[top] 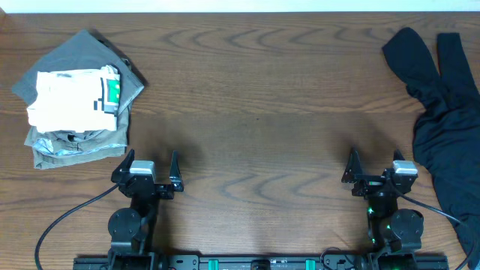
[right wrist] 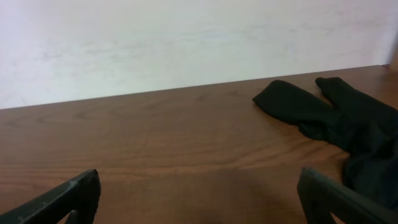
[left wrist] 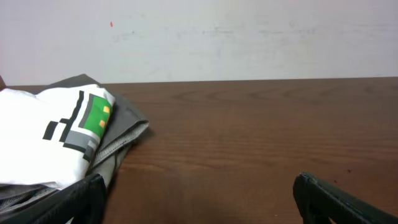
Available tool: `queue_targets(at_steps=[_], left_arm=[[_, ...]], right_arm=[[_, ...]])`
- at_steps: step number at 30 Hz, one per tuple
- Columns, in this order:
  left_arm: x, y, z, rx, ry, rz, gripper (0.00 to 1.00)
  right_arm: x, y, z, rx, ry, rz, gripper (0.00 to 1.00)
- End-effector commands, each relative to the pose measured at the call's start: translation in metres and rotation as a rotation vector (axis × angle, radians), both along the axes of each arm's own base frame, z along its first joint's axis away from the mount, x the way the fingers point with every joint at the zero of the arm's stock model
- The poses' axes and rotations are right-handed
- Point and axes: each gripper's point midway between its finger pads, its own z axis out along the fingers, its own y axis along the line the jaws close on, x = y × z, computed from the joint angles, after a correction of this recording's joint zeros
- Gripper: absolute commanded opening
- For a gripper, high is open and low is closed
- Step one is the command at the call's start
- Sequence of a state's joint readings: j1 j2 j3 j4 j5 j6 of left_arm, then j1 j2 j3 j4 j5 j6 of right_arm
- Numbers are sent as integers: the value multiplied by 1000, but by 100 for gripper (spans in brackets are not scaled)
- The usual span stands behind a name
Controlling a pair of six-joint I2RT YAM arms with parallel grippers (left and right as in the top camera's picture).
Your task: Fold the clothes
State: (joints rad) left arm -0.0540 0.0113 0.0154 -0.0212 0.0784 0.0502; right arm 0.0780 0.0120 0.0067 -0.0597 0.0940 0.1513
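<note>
crumpled black cloth garment [top: 442, 112] — right edge of frame, apart from right gripper [top: 373, 160] | right gripper, left gripper [top: 152, 160] — jaws spread, empty

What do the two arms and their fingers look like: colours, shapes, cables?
Both arms are black, with round joint housings. The left gripper and right gripper each carry a pale silver block behind two black, tapering fingers. A black cable loops from each base. Small green lights glow on the right arm.
</note>
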Motion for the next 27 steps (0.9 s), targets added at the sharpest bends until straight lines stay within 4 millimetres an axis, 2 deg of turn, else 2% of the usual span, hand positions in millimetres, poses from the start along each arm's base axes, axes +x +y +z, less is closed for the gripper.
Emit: queue_targets(at_steps=[1, 15, 19, 24, 27], left_arm=[[-1, -1, -15, 2, 49, -10, 98], [-1, -1, -15, 2, 49, -10, 98], [-1, -1, -15, -4, 50, -10, 98], [-1, -1, -14, -120, 58, 5, 98], [-1, -1, -6, -183, 45, 11, 98]], right_arm=[[0, -5, 0, -10, 0, -18, 99], [0, -4, 0, -9, 0, -15, 99], [0, 5, -2, -6, 8, 38, 99], [-1, 16, -2, 48, 9, 96, 99], [-2, 19, 1, 55, 13, 115, 99]])
